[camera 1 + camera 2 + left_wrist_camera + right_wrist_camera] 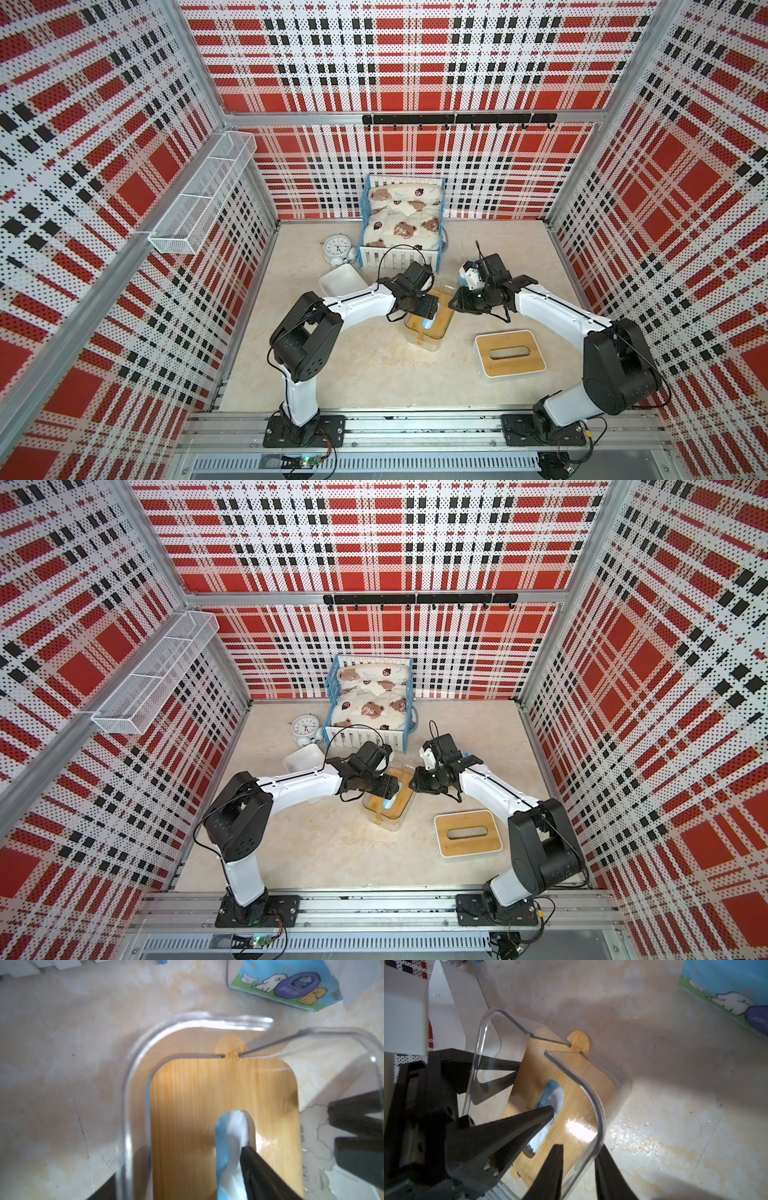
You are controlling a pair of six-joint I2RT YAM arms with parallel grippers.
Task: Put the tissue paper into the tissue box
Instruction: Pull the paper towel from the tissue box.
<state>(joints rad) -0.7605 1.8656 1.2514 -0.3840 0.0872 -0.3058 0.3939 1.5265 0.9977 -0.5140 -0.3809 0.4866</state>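
Note:
The clear tissue box (432, 340) (392, 818) stands mid-table with its bamboo panel (187, 1115) (583, 1076) showing inside. Blue-and-white tissue paper (230, 1136) (552, 1093) fills the panel's slot. My left gripper (178, 1167) (432, 309) is open: one finger is in the slot against the tissue, the other is outside the clear wall. My right gripper (579, 1149) (453, 305) is open astride the box's clear wall (598, 1126), one finger inside and one outside. A second tissue pack (291, 982) (726, 991) with cartoon dogs lies on the table beyond the box.
A white tissue box with a slotted bamboo lid (510, 354) (467, 833) sits near the right arm. A white tray (340, 280) lies under the left forearm. An alarm clock (337, 248) and a toy bed (401, 220) stand at the back.

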